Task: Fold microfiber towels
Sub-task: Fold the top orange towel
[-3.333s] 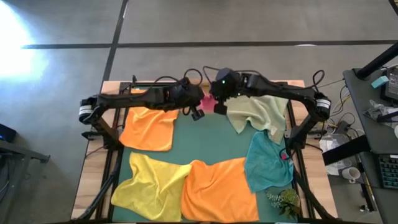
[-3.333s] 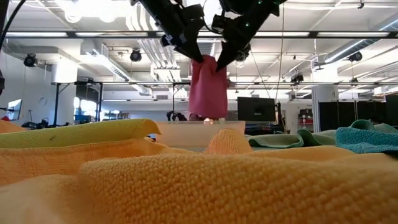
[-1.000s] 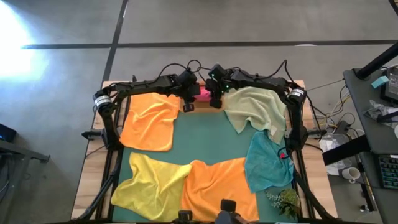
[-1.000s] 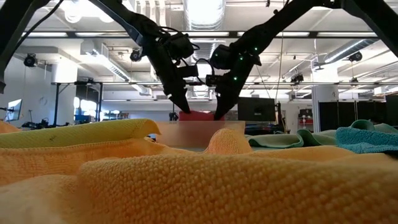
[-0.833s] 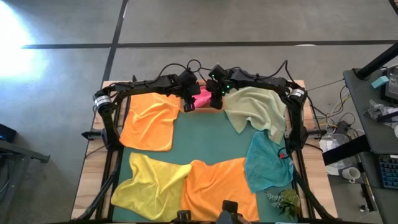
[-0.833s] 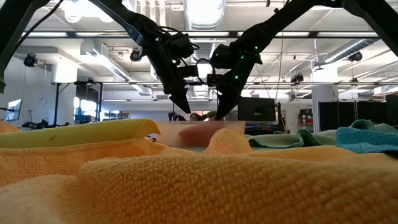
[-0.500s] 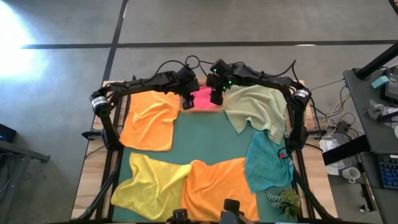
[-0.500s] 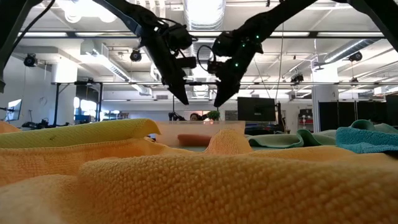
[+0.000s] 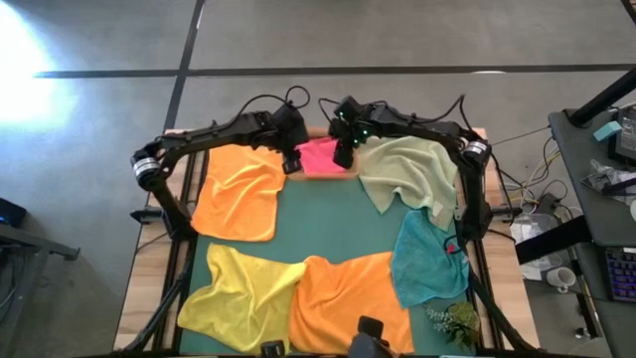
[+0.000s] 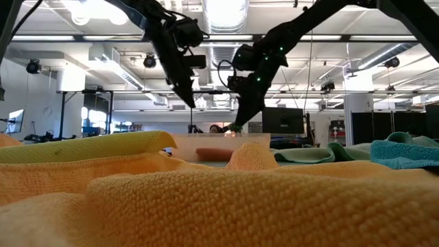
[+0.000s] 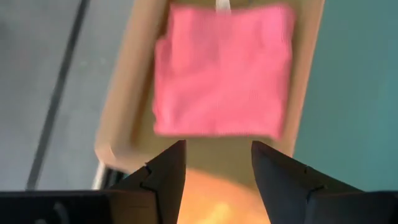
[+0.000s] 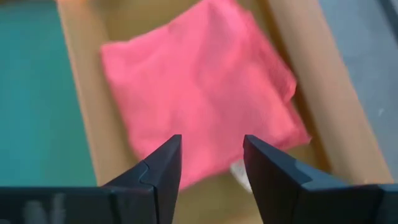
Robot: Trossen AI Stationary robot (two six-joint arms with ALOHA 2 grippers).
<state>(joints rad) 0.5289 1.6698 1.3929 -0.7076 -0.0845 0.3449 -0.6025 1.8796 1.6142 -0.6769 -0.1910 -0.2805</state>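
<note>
The hot pink towel (image 9: 319, 156) lies folded flat in the small wooden tray (image 9: 328, 176) at the table's far middle; my left wrist view shows it as a neat rectangle (image 11: 224, 78). My left gripper (image 9: 289, 163) hangs open above the tray's left end, with nothing between its fingers (image 11: 217, 146). My right gripper (image 9: 344, 157) hangs open above the tray's right end (image 12: 211, 140), also clear of the towel (image 12: 199, 93). Unfolded on the green mat (image 9: 338, 219) lie an orange towel (image 9: 240, 191), a pale green one (image 9: 407, 174), a teal one (image 9: 427, 257), a yellow one (image 9: 243, 293) and a second orange one (image 9: 353, 298).
A small plant (image 9: 455, 320) stands at the near right corner of the table. The near towels fill the foreground of the low view (image 10: 206, 199), with the tray (image 10: 219, 145) beyond them. Cables loop behind both wrists at the far edge.
Both grippers have come down and let go of the pink towel, which has dropped from a raised bundle to lie flat and low in the tray. My left gripper has come down less and drifted toward the table's left edge; my right has moved sideways too.
</note>
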